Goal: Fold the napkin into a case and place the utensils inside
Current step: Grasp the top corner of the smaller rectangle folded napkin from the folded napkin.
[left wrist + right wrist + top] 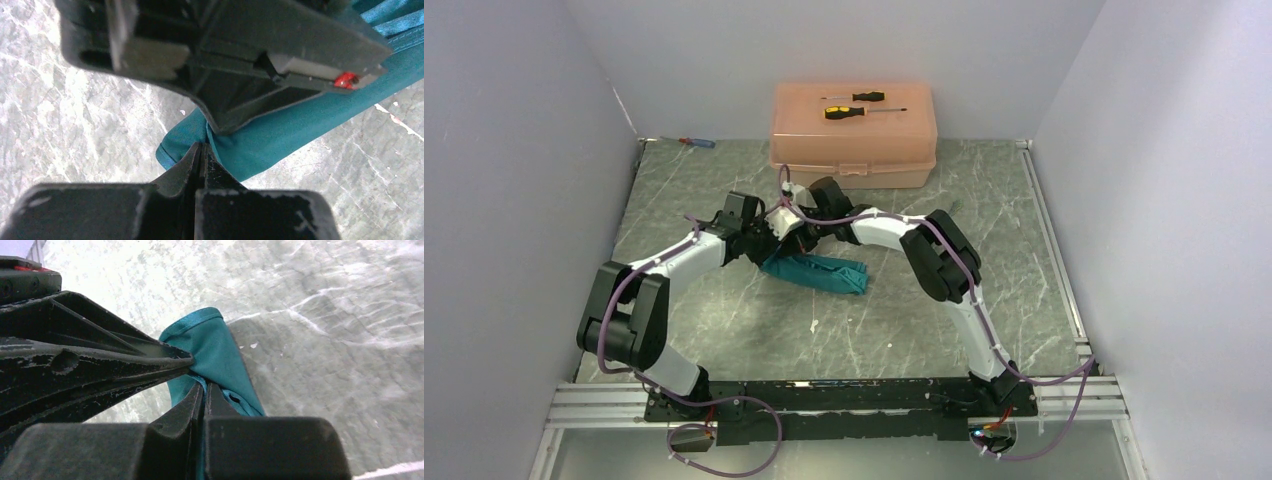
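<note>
Small screwdriver: a red-and-blue screwdriver (696,142) is lying at the far left corner of the grey marbled table (724,330).
Left arm: the left arm (679,262) is reaching inward to the table's middle.
Left claw: the left gripper (201,150) is holding its fingers pressed together, pinching a gathered edge of the cloth.
Napkin: the napkin (819,273), teal and bunched into a long roll, is lying mid-table just under both claws, its right end resting on the surface.
Right claw: the right gripper (204,388) is nipping a fold of the same cloth, fingers closed, nearly touching the left claw.
Box: a peach plastic box (854,150) is sitting at the back, carrying two yellow-and-black screwdrivers (854,105) on its lid.
Right arm: the right arm (944,262) is bending leftward over the table.
</note>
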Action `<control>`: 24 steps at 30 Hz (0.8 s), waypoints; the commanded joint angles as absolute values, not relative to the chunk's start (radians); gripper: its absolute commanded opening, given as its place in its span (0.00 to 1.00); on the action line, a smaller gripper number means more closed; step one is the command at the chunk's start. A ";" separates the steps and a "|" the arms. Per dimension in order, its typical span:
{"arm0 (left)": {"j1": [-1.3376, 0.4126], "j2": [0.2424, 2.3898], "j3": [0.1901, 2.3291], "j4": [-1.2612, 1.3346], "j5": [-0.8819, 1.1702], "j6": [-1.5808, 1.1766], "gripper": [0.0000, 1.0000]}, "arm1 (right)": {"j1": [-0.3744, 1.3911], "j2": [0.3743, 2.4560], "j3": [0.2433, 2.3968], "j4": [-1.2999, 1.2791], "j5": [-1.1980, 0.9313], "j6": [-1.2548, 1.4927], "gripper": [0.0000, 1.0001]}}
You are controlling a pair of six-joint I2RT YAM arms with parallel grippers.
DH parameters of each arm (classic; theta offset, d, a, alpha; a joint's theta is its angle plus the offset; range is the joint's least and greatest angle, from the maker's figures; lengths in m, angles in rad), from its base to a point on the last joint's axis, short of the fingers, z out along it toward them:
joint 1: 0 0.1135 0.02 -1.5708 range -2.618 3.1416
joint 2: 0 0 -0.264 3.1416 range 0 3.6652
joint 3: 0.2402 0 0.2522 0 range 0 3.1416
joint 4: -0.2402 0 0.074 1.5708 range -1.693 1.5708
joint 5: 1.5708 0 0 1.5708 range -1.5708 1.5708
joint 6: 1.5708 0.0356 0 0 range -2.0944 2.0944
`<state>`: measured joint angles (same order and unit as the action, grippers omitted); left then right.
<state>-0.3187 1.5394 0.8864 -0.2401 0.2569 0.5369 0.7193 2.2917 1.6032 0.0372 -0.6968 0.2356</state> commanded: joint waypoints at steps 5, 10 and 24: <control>-0.324 1.506 0.873 -0.211 0.293 0.533 0.03 | 0.711 2.334 1.680 -0.046 -0.686 0.179 0.00; -0.325 1.507 0.874 -0.205 0.293 0.529 0.03 | 0.734 2.365 1.682 -0.050 -0.676 0.179 0.00; -0.324 1.499 0.885 -0.233 0.307 0.510 0.03 | 0.749 2.352 1.628 0.083 -0.515 0.294 0.00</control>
